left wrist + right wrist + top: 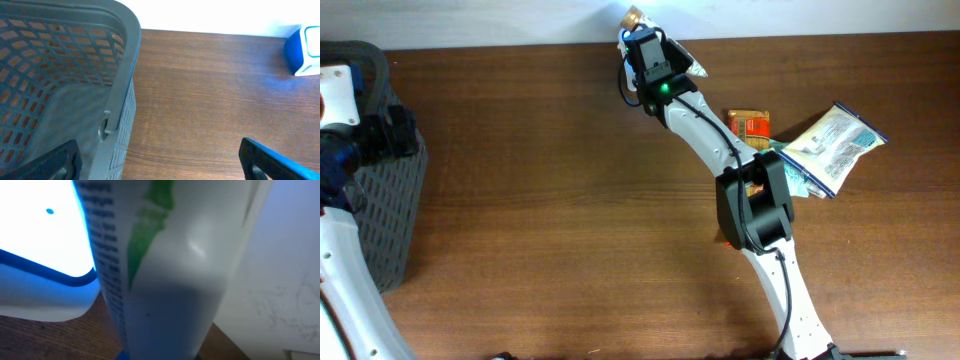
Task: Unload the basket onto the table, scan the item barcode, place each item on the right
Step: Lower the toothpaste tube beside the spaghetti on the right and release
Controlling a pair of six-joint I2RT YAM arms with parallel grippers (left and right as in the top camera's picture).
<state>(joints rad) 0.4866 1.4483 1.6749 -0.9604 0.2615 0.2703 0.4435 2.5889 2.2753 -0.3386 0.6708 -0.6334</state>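
- Bench: dark wood grain, and it carries everything below.
- Basket: grey plastic lattice at the bench's left end. In the left wrist view we see its rim and part of its inside.
- Right arm: it reaches from the near edge diagonally up to the far edge, with a green light lit near its wrist.
- Left tool: it hangs over the basket's right rim, its fingers spread wide with nothing between them.
- Right tool: it is at the far edge of the bench, pressed together and pinching the item. Its fingers are hidden in its own wrist view, so we take the grip to be low on the item's body.
- Packet: a clear printed bag lying flat to the right of the right arm, with one corner tucked under the arm's elbow.
- Item: a white container with a green mark and a column of small dark print, fills the right wrist view. It is held just beside the scanner's lit window.
- Scanner: a blue-and-white block at the far edge of the bench. Its face glows white in the right wrist view.
- Orange box: small, lying near the packet and just beside the right arm.
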